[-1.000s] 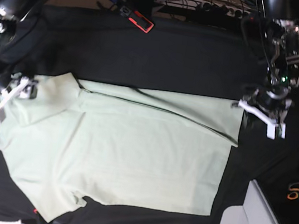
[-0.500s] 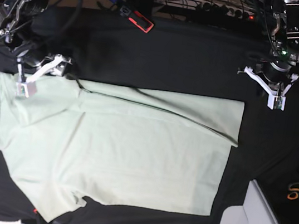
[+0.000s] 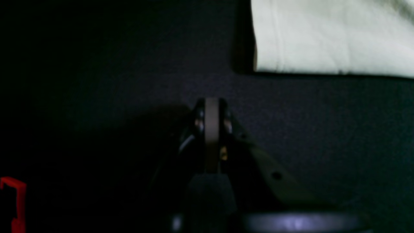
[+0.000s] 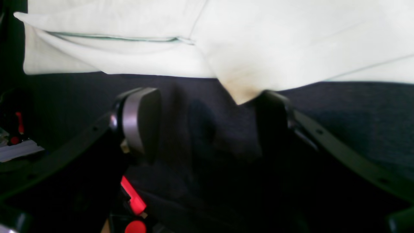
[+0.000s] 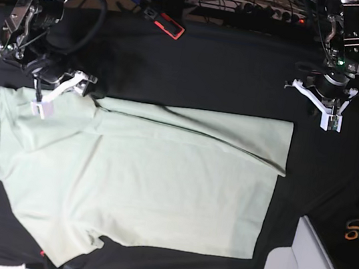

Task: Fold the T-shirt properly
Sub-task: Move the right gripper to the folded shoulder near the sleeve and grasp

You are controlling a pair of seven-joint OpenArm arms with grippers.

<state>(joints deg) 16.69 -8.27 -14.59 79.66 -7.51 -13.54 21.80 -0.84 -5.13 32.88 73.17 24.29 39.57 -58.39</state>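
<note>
Shirt [image 5: 139, 176] lies spread flat on the black tabletop [image 5: 209, 71], one long edge already folded over along the far side, sleeves at the tabletop's left end per the base view, hem toward the right end.

Your left gripper [image 5: 331, 119] hangs over bare cloth off the shirt's far right corner, jaws clenched on nothing; the wrist view shows the pads pressed together w/ the hem corner well clear of them. Your right gripper [image 5: 57, 92] sits at the far left, by the sleeve, jaws released and wide. In its wrist view a pointed bit of shirt edge lies just beside one pad [image 4: 140, 121], betw. the two.

Risks from here, as I judge it:
- Left jaws shut: come down like that and you'll only push the hem and bunch it. Spread them first.
- Right side: if you close too shallow you'll nip one layer of the folded sleeve, and the fold drags open on the lift.
- Uneven lift betw. the two arms skews the crease.
- Black tablecloth may get pinched w/ the shirt.
</note>
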